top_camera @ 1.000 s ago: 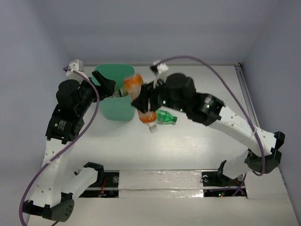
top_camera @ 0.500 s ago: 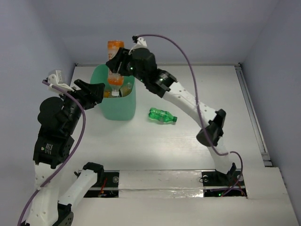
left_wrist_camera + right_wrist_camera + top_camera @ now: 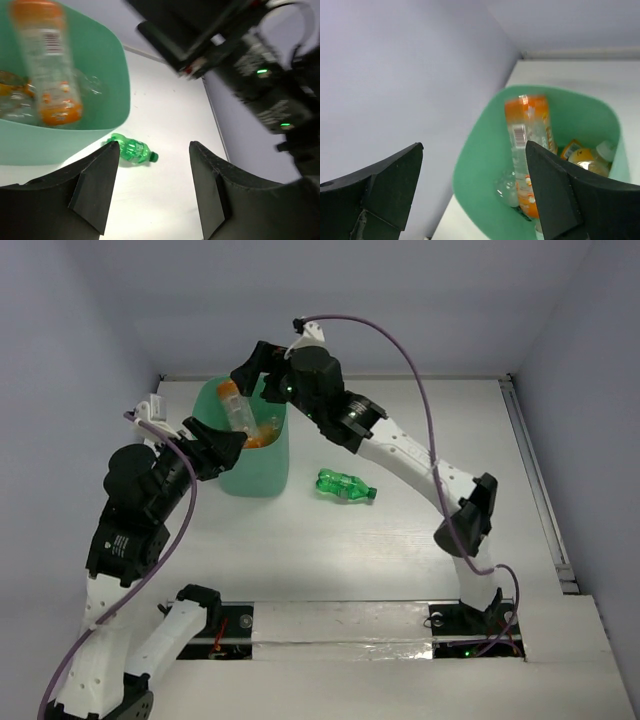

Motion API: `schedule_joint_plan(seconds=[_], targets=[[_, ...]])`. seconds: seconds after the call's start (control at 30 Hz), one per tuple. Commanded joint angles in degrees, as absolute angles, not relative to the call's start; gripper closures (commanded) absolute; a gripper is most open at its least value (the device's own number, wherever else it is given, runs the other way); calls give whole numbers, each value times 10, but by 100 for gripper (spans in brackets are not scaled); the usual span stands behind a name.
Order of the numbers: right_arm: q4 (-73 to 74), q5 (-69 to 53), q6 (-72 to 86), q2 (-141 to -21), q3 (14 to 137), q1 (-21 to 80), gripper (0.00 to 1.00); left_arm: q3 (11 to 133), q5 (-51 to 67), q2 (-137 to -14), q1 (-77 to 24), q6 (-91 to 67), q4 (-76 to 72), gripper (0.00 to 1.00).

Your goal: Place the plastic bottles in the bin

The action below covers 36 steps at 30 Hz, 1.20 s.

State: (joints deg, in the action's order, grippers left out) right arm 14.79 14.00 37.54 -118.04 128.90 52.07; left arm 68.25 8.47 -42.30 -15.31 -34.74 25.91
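Right gripper (image 3: 473, 146) held over bin (image 3: 262, 480), jaws wide, nothing gripped. Orange bottle (image 3: 233, 407) seen blurred in bin mouth. Left gripper (image 3: 153, 146) at bin's 9 o'clock, jaws apart, empty. Green bottle (image 3: 345, 485) lying on table (image 3: 400, 540) at bin's 4 o'clock, long axis 10-to-4. Right arm judged better placed.

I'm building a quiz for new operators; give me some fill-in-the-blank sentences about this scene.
1. The only bottle outside the bin is ___.
2. The right gripper, above the bin, has its jaws ___.
3. The left gripper holds ___.
Missing words: green; open; nothing.
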Motion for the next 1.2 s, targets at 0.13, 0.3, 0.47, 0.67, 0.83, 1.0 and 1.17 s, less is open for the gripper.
schedule_joint_plan(seconds=[0.13, 0.3, 0.47, 0.67, 0.83, 1.0, 1.17], targets=[[65, 200, 317, -948, 1108, 493, 46, 669, 51, -482, -272, -361, 194, 51], [67, 186, 309, -768, 824, 454, 99, 665, -67, -567, -450, -400, 181, 74], [141, 182, 336, -591, 611, 447, 99, 634, -123, -678, -519, -477, 127, 100], [270, 158, 431, -375, 448, 447, 92, 616, -142, -782, -531, -597, 61, 88], [335, 132, 463, -261, 410, 447, 44, 632, -198, -856, -536, -676, 75, 19], [371, 46, 447, -243, 413, 447, 28, 653, -228, -917, -536, -764, 101, 8], [391, -14, 401, -232, 423, 447, 26, 717, -273, -1001, -536, -796, 155, 6]])
